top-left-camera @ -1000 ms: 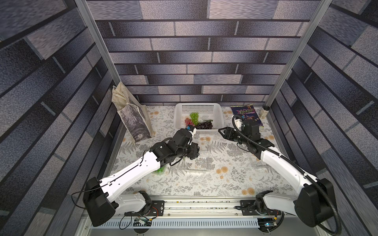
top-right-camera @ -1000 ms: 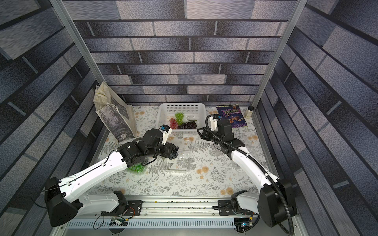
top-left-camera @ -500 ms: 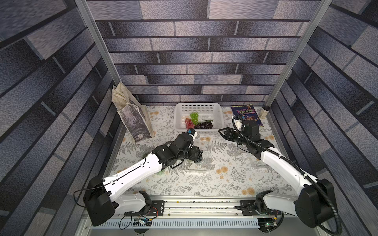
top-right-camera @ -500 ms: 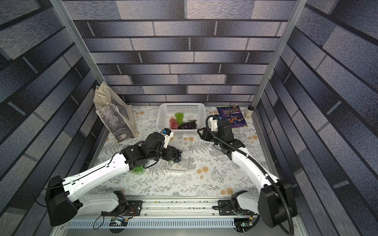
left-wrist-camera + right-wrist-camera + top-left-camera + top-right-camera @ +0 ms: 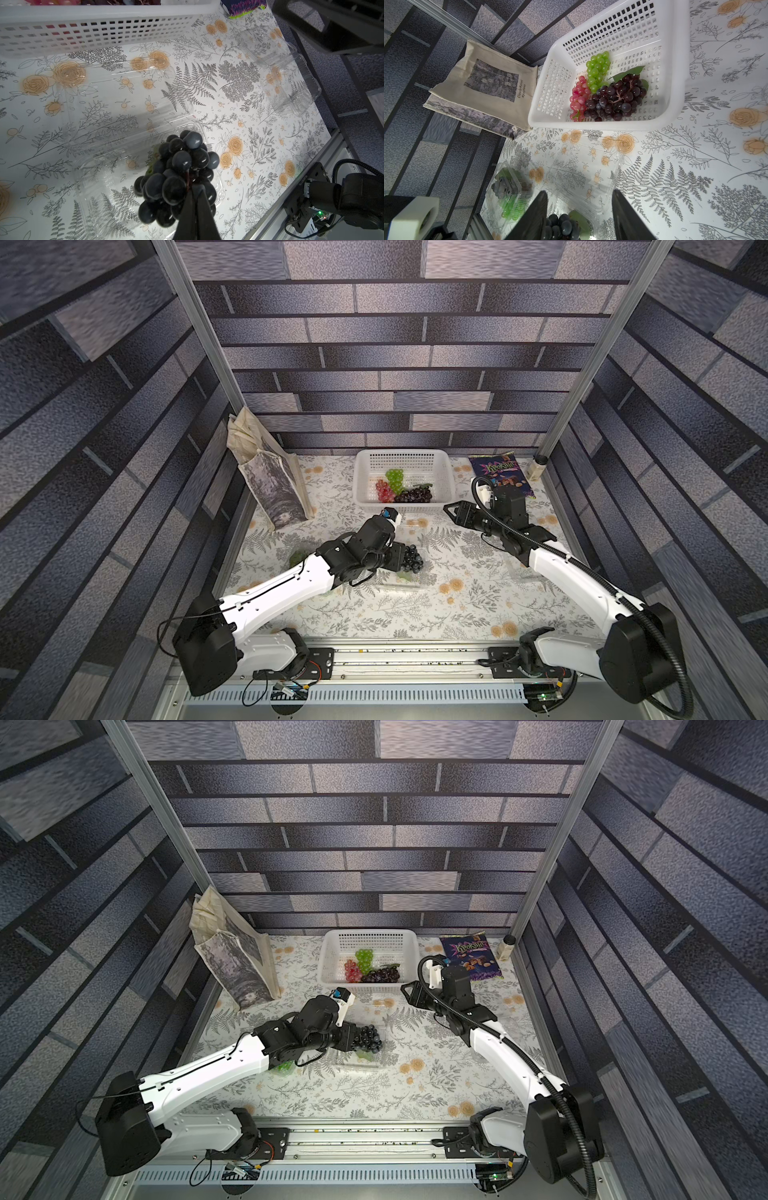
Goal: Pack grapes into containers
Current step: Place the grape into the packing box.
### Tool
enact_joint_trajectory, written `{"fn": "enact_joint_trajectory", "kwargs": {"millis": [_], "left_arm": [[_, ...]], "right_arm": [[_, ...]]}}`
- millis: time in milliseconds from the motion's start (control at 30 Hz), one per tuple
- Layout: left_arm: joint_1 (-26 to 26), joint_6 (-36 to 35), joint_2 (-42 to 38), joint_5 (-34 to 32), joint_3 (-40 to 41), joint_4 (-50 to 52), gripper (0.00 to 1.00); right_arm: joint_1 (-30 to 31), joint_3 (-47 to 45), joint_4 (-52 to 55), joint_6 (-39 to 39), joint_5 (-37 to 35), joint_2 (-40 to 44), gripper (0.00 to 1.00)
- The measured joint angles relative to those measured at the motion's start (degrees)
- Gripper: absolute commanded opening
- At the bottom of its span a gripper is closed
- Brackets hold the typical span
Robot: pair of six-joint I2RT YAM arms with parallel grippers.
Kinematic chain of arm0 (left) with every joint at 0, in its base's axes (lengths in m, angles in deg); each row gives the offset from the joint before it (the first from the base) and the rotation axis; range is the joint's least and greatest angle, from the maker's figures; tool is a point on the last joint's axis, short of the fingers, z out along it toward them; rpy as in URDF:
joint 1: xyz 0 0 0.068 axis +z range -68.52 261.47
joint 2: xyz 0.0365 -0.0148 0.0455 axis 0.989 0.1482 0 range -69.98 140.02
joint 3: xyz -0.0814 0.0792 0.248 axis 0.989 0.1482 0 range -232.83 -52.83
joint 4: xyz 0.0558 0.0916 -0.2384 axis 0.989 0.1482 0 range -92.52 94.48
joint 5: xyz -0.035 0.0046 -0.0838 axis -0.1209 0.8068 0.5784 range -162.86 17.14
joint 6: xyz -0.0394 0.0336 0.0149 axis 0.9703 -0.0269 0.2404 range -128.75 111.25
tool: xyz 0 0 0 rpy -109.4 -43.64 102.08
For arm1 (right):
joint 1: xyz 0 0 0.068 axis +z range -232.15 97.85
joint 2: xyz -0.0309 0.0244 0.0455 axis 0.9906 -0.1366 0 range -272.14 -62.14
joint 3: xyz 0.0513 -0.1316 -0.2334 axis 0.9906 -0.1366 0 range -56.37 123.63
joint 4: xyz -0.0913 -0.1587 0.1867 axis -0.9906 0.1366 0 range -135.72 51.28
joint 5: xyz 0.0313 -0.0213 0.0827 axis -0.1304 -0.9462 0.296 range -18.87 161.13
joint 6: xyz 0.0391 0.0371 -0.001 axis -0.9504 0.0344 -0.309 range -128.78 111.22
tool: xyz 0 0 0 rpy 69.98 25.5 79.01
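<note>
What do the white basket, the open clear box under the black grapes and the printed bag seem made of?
White basket: moulded plastic, smooth, slightly glossy; regular grid holes.
Clear box: thin transparent plastic; tablecloth pattern shows through, glare on ridges.
Printed bag: probably cotton canvas, matte; creases and stitched hems.
</note>
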Motion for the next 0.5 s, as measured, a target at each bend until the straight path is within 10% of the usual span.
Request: {"fn": "enact_joint_trajectory", "kwargs": {"millis": [167, 500], "left_arm": [[0.0, 1.33, 1.29, 0.28, 3.19, -2.01, 0.1], [0.0, 3.08, 2.03, 0.83, 5.38, -4.39, 0.57]], "right_arm": [[0.0, -0.04, -0.07, -0.04, 0.0, 0.0, 0.52], [0.35, -0.26, -0.79, -0.26, 0.44, 0.0, 0.53]]}}
